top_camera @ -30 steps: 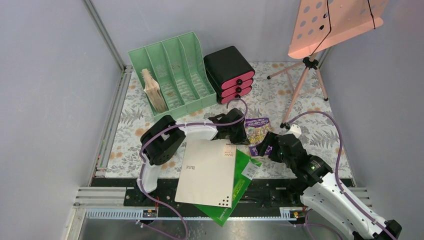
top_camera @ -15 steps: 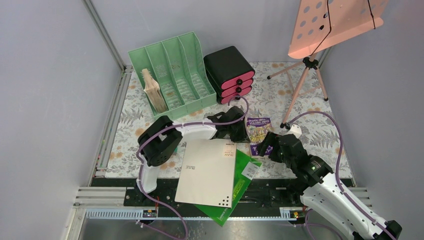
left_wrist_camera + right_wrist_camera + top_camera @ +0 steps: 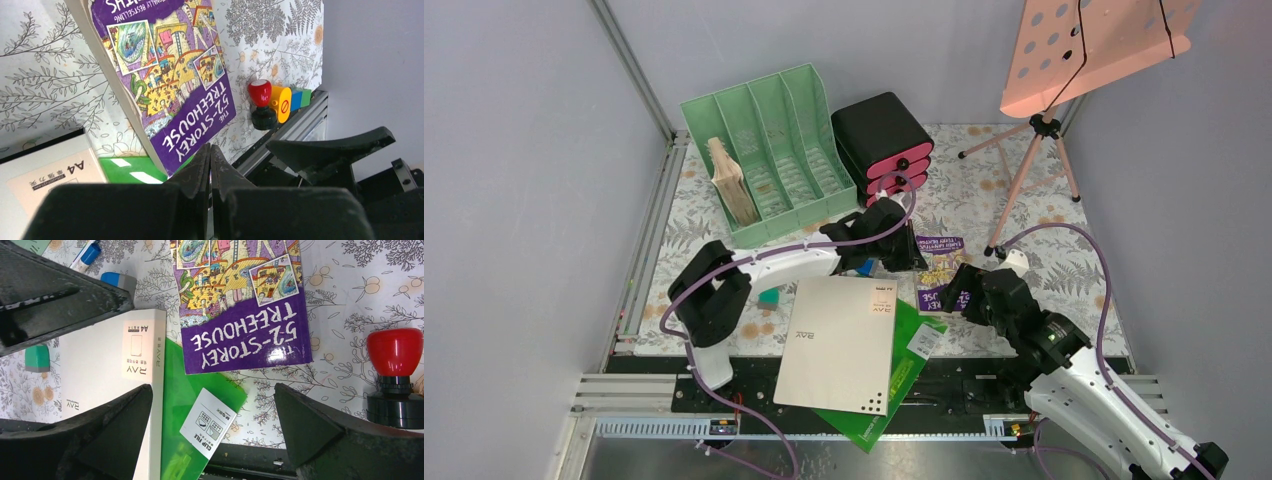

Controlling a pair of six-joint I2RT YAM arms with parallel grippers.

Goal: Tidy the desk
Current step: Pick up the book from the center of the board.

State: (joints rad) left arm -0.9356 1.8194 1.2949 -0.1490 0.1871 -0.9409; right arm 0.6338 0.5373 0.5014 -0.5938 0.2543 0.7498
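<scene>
partly, right tool (image 3: 949, 290) covers book (image 3: 936, 258).

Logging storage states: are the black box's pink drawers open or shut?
Shut: all three pink drawers sit flush in the black box, none pulled out.

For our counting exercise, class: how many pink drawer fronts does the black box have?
3, stacked on the black drawer box beside the mint-green file rack: top, middle, bottom. Its base is covered, but no other is hidden.
</scene>
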